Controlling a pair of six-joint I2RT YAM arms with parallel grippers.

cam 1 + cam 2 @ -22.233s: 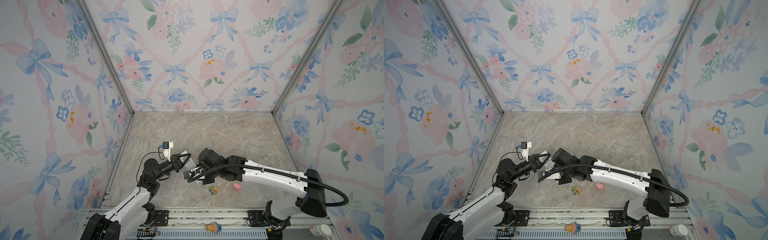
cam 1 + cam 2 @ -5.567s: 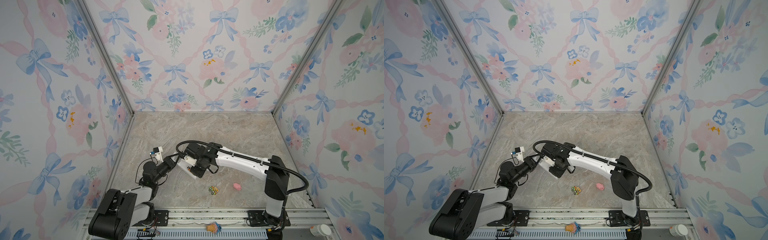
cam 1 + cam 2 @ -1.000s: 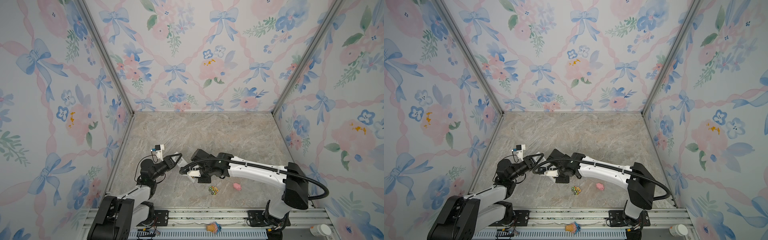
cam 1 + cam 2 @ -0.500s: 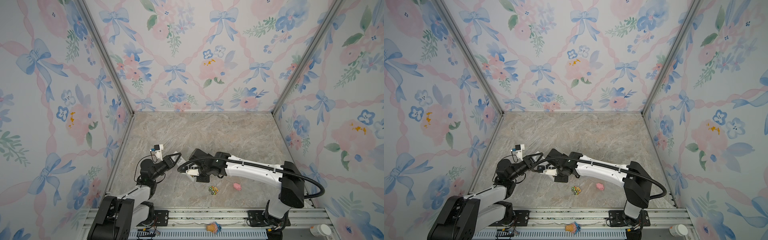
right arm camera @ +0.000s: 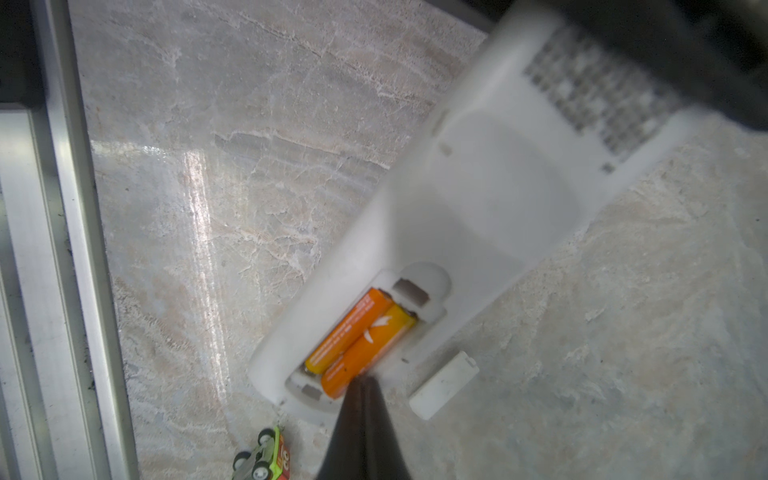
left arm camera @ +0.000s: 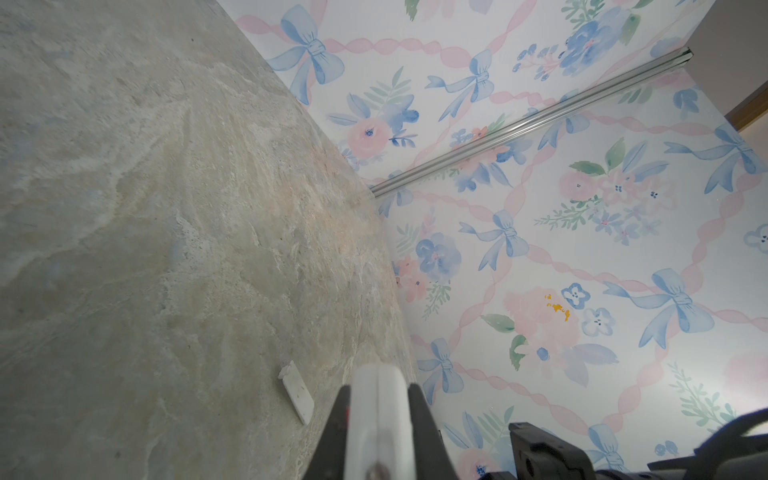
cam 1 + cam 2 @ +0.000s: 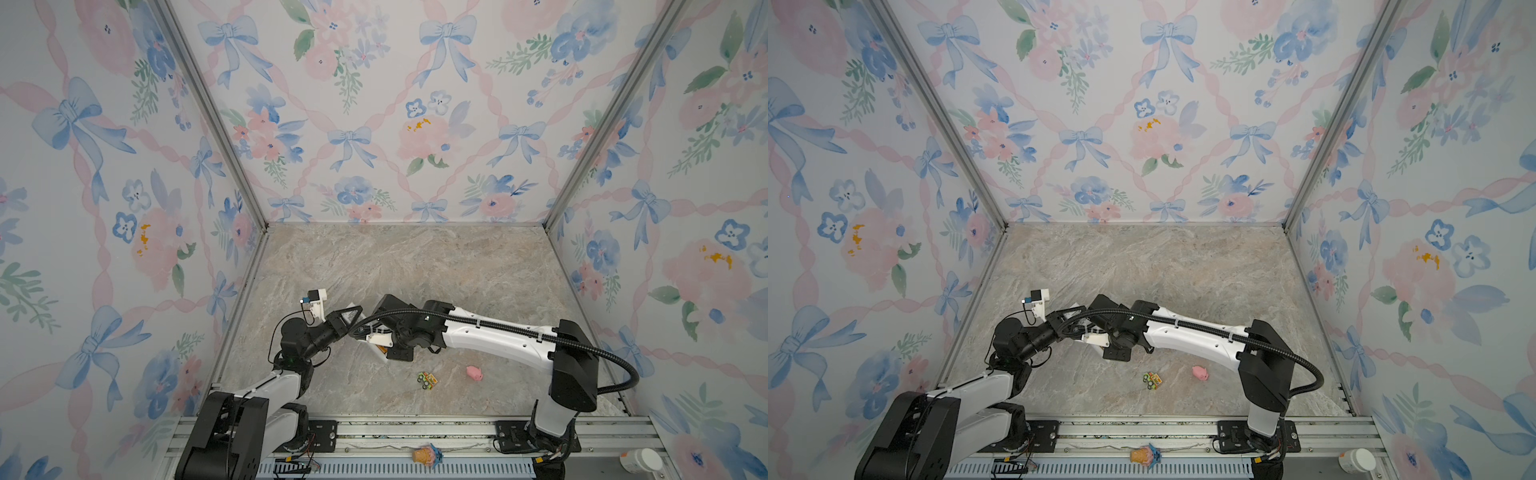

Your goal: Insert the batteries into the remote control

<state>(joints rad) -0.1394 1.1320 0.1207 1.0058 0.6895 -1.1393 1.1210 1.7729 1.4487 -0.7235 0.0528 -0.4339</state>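
The white remote control (image 5: 478, 199) lies slanted with its back up and its battery bay uncovered. My left gripper (image 6: 379, 399) is shut on one end of it; in a top view this gripper (image 7: 353, 316) sits left of centre. The batteries (image 5: 361, 332), both orange, lie side by side in the bay. My right gripper (image 5: 362, 380) is shut with nothing in it, its tips touching the end of the nearer battery. In a top view it (image 7: 397, 354) hangs over the remote's near end (image 7: 383, 358).
The loose white battery cover (image 5: 444, 384) lies on the marble floor beside the remote, also in the left wrist view (image 6: 297, 392). A green-orange toy car (image 7: 428, 380) and a pink pig (image 7: 473, 372) sit nearer the front. An aluminium rail (image 5: 83, 249) borders the floor.
My right gripper's jaws have closed the last bit and that arm has shifted slightly over the remote. The left arm still holds the remote but lower than before.
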